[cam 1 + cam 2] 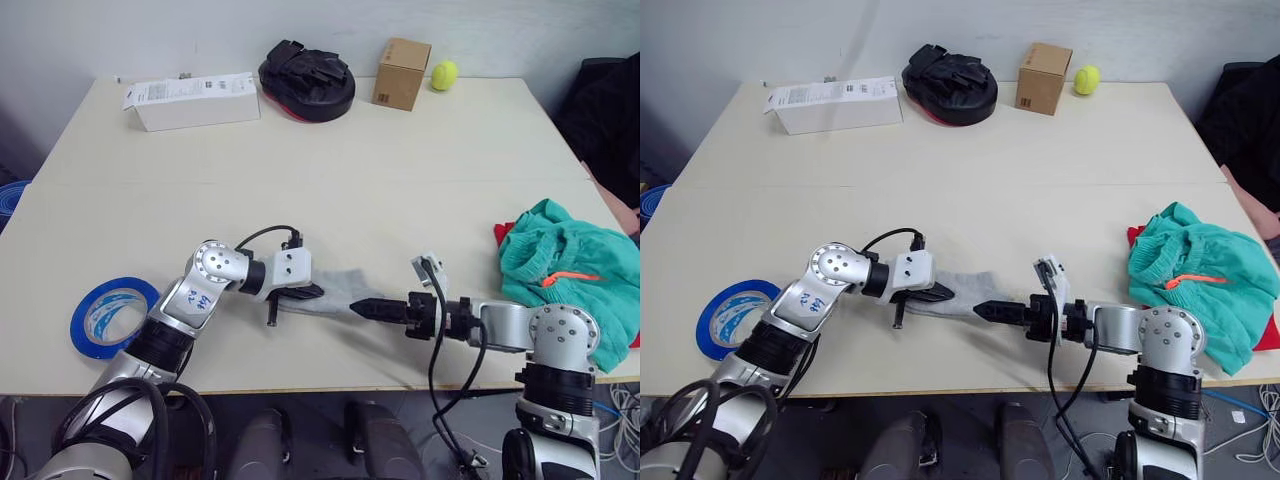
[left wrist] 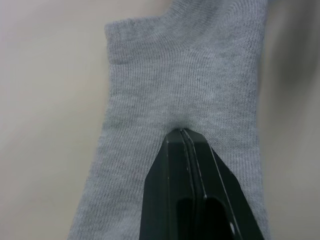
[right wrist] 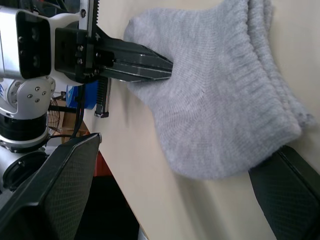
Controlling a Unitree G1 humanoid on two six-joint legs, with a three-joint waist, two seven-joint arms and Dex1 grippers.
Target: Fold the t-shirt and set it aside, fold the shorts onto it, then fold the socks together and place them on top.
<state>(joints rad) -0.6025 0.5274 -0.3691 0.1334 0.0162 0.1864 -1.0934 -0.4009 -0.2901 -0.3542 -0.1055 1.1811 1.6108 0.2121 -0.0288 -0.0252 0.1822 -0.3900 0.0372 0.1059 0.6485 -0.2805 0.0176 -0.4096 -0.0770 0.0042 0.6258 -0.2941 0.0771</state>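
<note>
The grey socks (image 1: 340,291) lie flat, one on the other, near the table's front edge. My left gripper (image 1: 318,292) is shut, its tips pinching a pucker of knit in the middle of the socks (image 2: 200,85). My right gripper (image 1: 358,306) comes in from the other side and stands open, its fingers (image 3: 60,185) spread to either side of the ribbed cuff end (image 3: 260,100). The teal-green shorts (image 1: 565,268) lie bunched at the right edge on the red t-shirt (image 1: 503,234), of which only corners show.
A blue tape roll (image 1: 112,315) lies at the front left. Along the far edge stand a white box (image 1: 192,100), a black and red padded item (image 1: 307,78), a cardboard box (image 1: 401,72) and a tennis ball (image 1: 444,74).
</note>
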